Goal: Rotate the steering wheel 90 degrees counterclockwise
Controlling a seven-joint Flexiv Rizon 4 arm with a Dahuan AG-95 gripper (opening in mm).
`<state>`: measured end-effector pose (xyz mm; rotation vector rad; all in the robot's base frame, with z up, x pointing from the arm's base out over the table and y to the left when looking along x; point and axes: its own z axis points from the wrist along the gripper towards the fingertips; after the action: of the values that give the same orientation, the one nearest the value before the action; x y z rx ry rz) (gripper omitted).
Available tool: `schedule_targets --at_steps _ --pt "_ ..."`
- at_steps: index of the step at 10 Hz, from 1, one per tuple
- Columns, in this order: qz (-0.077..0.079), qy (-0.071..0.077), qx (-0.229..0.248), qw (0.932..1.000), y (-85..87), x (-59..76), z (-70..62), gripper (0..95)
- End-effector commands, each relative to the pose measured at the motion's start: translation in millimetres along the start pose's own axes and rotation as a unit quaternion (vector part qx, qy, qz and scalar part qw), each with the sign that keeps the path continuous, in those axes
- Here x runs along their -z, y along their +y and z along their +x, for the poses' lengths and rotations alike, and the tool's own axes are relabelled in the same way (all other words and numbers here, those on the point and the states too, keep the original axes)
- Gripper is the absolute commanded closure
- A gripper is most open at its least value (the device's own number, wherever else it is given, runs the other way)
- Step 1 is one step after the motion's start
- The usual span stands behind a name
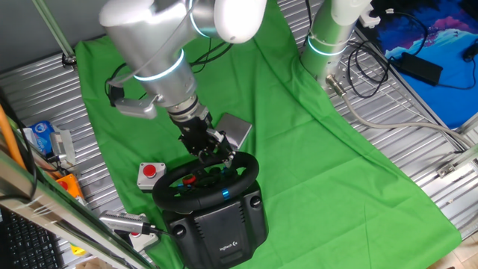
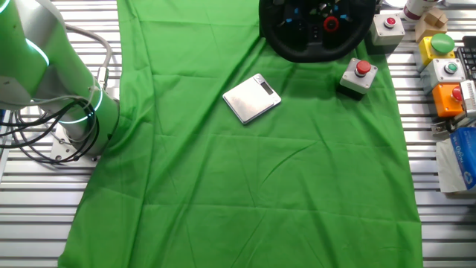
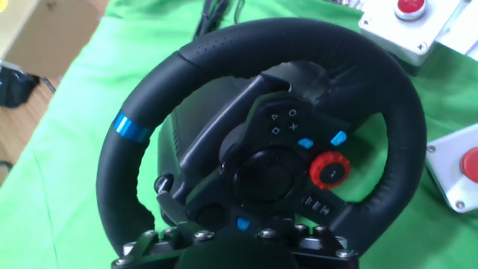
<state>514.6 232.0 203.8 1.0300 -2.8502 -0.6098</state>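
The end effector [image 1: 216, 155] sits at the steering wheel [image 1: 205, 184] rim; its grip cannot be told.

Clearance log, as I saw it: open green cloth [image 2: 245, 186] w/ broad free room mid-table. Obstacles: flat silver scale [image 2: 252, 97] lay on cloth near steering wheel [image 1: 207, 181]; grey box w/ red button [image 2: 358, 77] just beside rim; more button boxes [image 2: 446, 71] crowded the cloth's edge. Cables [image 1: 373, 71] by arm base.
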Motion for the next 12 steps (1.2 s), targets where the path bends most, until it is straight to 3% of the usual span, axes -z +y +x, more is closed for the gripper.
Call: schedule_targets --at_steps 1,11,12 --pt "0.001 0.003 -0.001 1.0 -1.3 -0.4 -0.9 95.0" --pt "0.008 0.007 -0.001 0.9999 -1.1 -1.9 -0.1 95.0" --pt "0.006 -0.005 -0.01 0.9999 -1.1 -1.9 -0.1 95.0"
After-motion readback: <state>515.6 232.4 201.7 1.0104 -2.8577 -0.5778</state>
